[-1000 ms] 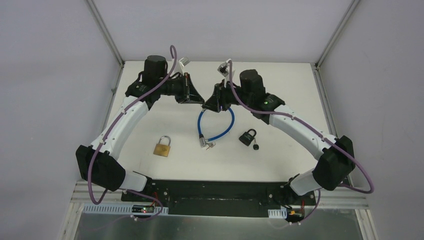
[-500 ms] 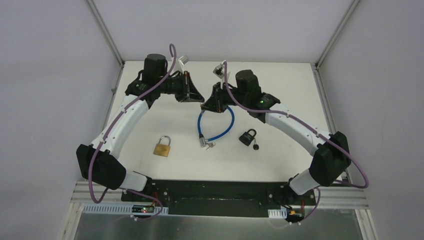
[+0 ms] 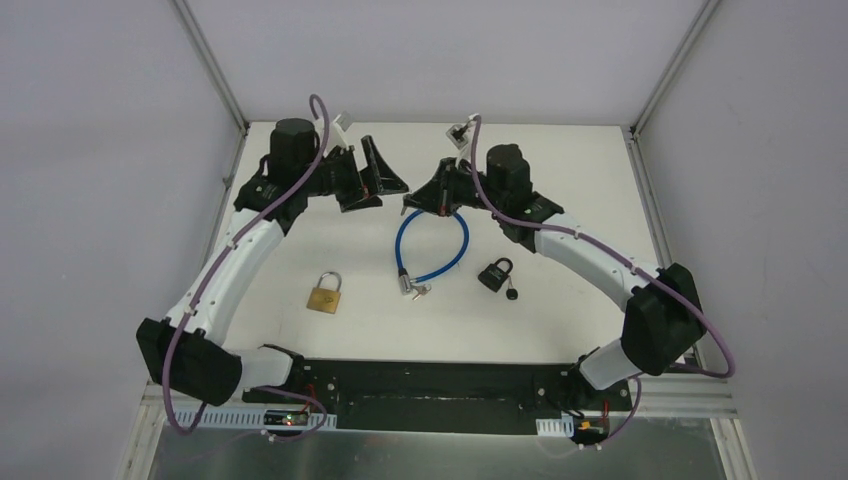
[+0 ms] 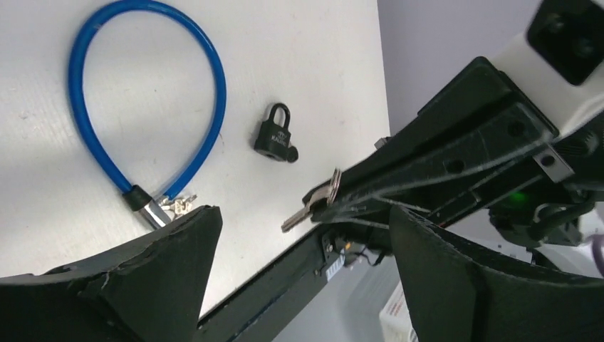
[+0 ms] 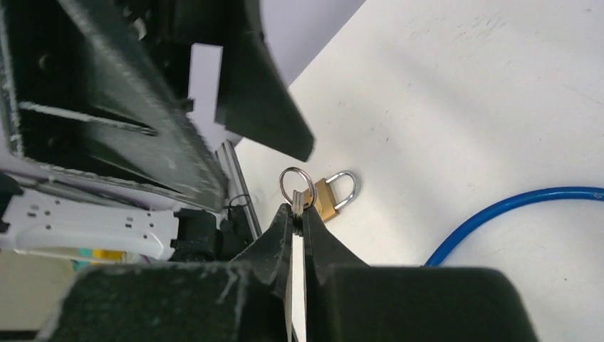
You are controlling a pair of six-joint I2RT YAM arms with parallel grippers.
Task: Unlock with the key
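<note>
Right hand [image 5: 298,214] is pinched shut on the key [image 4: 303,214] near its ring, above the far counter [image 3: 570,160], with the left hand [image 3: 370,182] gaping empty alongside; that thin pinch may let it swivel or drop short of the brass padlock [image 3: 323,295].

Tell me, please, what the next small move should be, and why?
Probably draw the left gripper back, away from the key. Its fingers stand open on either side of the key, while the right gripper is shut on it, so that gripper needs room to carry it off.
</note>
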